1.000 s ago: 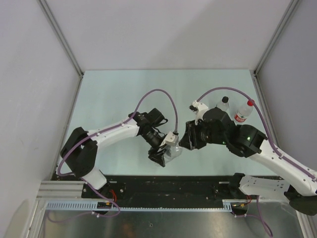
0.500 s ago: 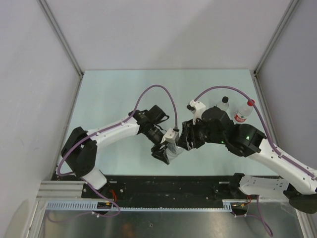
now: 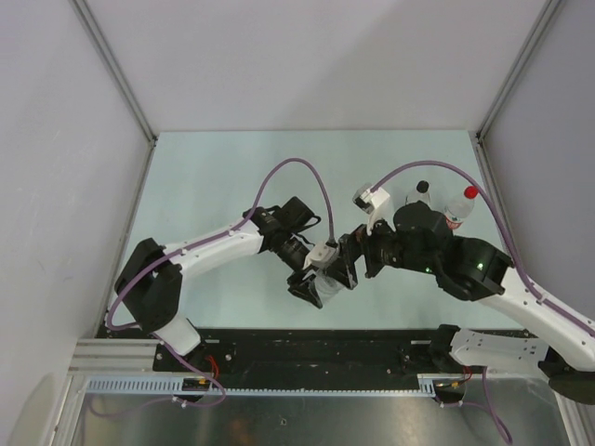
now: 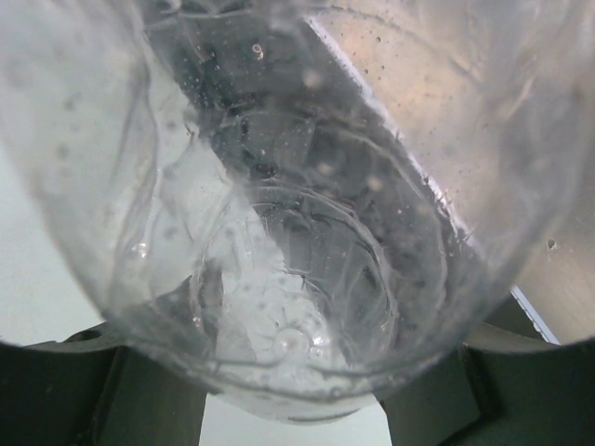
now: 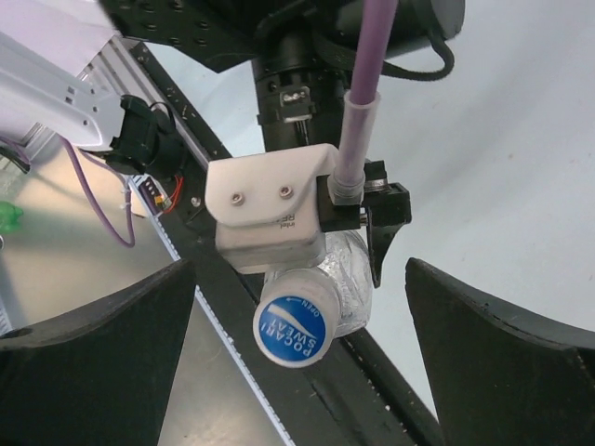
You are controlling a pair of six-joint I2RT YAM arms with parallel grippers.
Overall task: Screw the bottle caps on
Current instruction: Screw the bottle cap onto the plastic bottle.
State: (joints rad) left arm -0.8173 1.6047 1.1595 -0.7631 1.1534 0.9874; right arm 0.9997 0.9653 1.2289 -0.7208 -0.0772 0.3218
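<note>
The bottle caps are each on a bottle. The blue-topped cap, white-rimmed with printed lettering, sits on the mouth of the clear bottle. How tightly it is screwed on cannot be told.

The left gripper is clamped round that bottle's body. In the left wrist view the bottle fills the space between the dark fingers.

The right gripper faces the cap end-on with its jaws spread wide. One finger stands on each side of the cap, with clear air on both sides and neither touching it.

Just nearer than the clear bottle runs the black rail along the near edge of the table, so there is little room on that side. Beyond the bottle and to its left the tabletop is bare up to the back wall.

Beyond it to the right, well apart, are the black cap and the red cap. The red cap is on the labelled bottle. Both are partly covered by the right arm and lie close to the right-hand wall, where room is tight.
</note>
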